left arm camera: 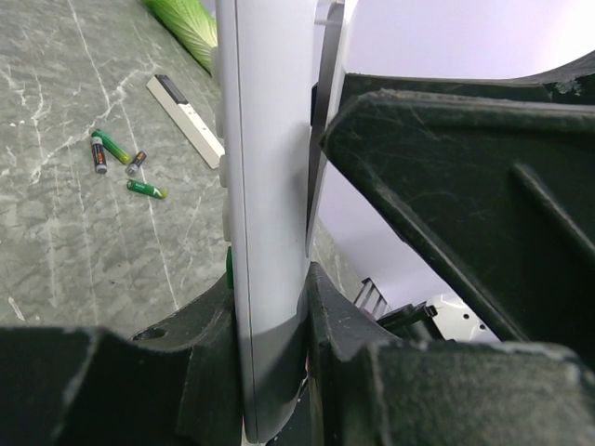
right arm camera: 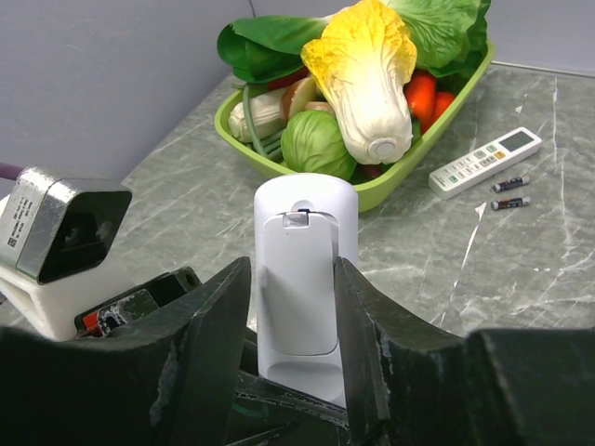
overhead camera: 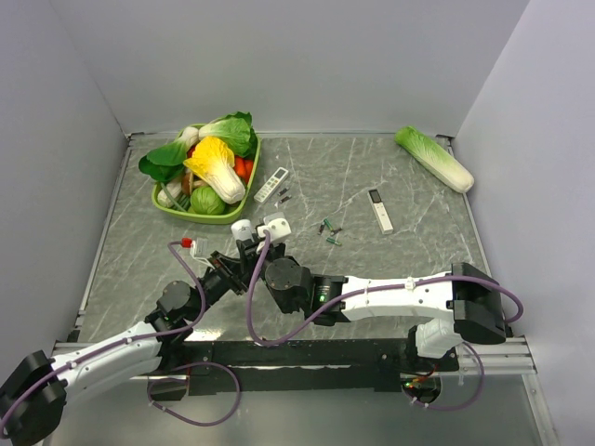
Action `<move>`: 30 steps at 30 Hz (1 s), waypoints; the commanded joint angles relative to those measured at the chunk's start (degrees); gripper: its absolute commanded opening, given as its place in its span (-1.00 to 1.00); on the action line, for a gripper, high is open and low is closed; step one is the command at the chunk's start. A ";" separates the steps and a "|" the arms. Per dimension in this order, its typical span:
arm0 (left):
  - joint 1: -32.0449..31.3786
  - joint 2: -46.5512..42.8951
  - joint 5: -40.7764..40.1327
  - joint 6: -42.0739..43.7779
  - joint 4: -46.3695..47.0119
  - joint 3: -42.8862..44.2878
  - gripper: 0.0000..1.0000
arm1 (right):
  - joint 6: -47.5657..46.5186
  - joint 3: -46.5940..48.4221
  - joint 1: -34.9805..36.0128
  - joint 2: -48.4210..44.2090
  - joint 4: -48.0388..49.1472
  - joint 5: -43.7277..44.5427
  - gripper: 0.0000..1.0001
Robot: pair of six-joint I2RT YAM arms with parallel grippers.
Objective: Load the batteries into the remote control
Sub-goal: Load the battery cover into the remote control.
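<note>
Standing the remote control [right arm camera: 321, 190] on end over the table [overhead camera: 390, 251], a little left of its middle, puts the battery door [right arm camera: 297, 288] where the second arm can reach it. That seems to be the reason for the two-armed hold. The left gripper [left arm camera: 270, 311] has its fingers clamped on the lower end, working as a vise. The right gripper [right arm camera: 291, 274] comes in from the near side with one finger along each long edge of the back. They sit very close to the casing, but I cannot tell whether they press on it or stand just clear. Judging by this, the step in hand is getting the door off, since no battery can go in before that.

The remote is white with a rounded top. Its back faces the right wrist camera, showing a long door with a small latch at its upper edge, apparently in place. Seen edge-on it is slim, and a thin pale panel seems to stand slightly off the body. This may be the door lifting, but I am unsure. The batteries [left arm camera: 112, 145] lie loose on the table, well apart from it, near a slim remote [left arm camera: 186, 121]. Two more lie beside a grey-buttoned remote [right arm camera: 485, 162] by the vegetable tray [right arm camera: 232, 125].
</note>
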 commanded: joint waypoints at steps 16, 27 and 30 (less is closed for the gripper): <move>-0.22 -0.76 -2.41 -4.11 5.58 -3.89 -0.96 | -0.10 0.26 -0.36 -1.09 -0.42 0.06 0.26; -0.22 -2.52 -4.43 -5.16 2.67 -4.06 -0.96 | -0.01 0.08 -0.28 -1.97 -0.86 -0.37 0.52; -0.22 -2.96 -4.52 -5.34 1.88 -4.07 -0.96 | 0.34 0.17 -0.28 -2.32 -1.47 -0.99 0.59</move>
